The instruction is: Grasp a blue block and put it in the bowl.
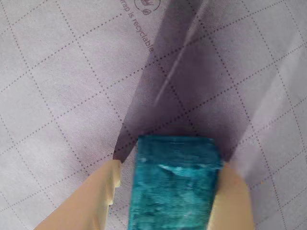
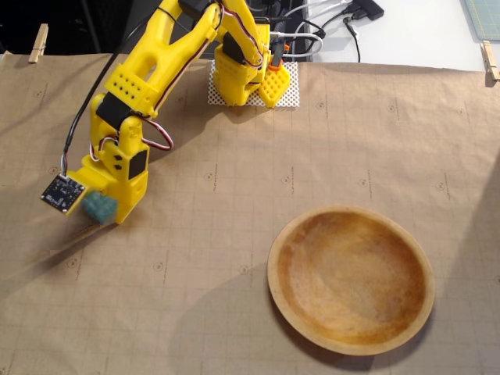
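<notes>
I had the small teal-blue foam block (image 1: 175, 184) between the closing yellow gripper (image 2: 100, 208) fingers, at the fixed view's left. Next, I thought, carry it to the wide round wooden bowl (image 2: 351, 279).

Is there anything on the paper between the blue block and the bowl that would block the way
Nothing visible does. The pincer is closing on the blue block at the fixed view's left; only bare brown paper lies between it and the bowl.

Table (image 2: 234, 234) covered in gridded brown paper; wooden bowl (image 2: 351, 279) on it.
</notes>
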Controlling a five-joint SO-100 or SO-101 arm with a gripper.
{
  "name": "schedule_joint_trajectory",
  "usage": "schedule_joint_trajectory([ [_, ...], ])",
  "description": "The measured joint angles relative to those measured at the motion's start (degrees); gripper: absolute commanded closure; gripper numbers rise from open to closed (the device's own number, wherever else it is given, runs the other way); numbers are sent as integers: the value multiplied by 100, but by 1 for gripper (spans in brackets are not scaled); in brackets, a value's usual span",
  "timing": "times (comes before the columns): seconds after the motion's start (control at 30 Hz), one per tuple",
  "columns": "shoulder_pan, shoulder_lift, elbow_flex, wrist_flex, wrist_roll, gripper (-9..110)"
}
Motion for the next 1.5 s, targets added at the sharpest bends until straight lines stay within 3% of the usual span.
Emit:
schedule_joint_trajectory([
  [0.3, -18, 0, -308, 659, 0, 105],
  [0.77, -105, 70, -958, 1661, 0, 104],
  [1.5, -1371, 4667, -1125, 2804, 343, 104],
])
